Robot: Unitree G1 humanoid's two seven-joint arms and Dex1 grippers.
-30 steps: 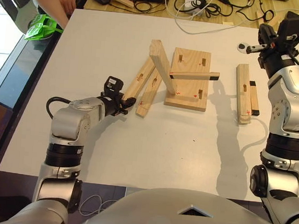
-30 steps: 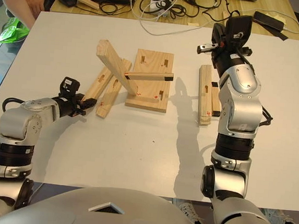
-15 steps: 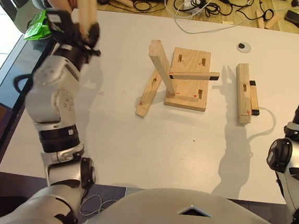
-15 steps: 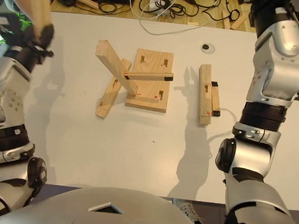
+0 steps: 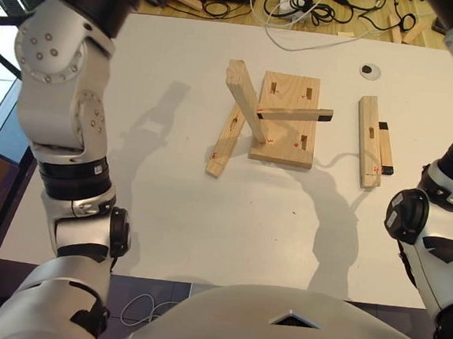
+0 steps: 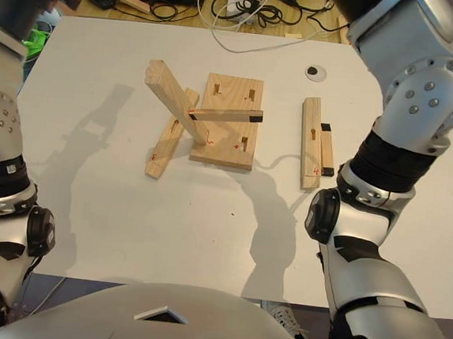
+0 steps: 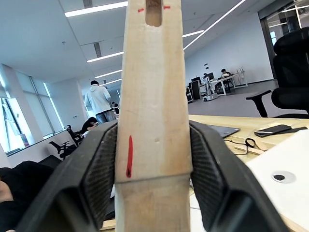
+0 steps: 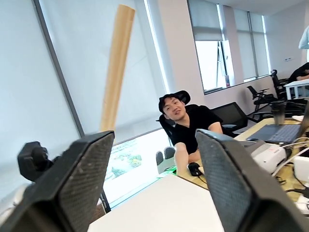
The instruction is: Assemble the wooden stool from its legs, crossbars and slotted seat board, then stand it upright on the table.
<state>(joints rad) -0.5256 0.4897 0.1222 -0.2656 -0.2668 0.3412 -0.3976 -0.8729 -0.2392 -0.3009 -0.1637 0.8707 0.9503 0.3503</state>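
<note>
Our left claw (image 7: 154, 140) clamps one leg (image 7: 153, 72), away from the seat board (image 5: 286, 139); our right claw (image 8: 154, 145) gapes empty. By the board we count three more: tilted leg (image 5: 245, 98) on it, flat leg (image 5: 222, 147) left, third leg (image 5: 366, 138) right. Two crossbars: raised crossbar (image 5: 299, 114) meets the tilted leg, low crossbar (image 5: 384, 155) touches the third.

White table (image 5: 204, 239), slotted seat board (image 5: 289, 104), loose legs (image 5: 366, 138)
</note>
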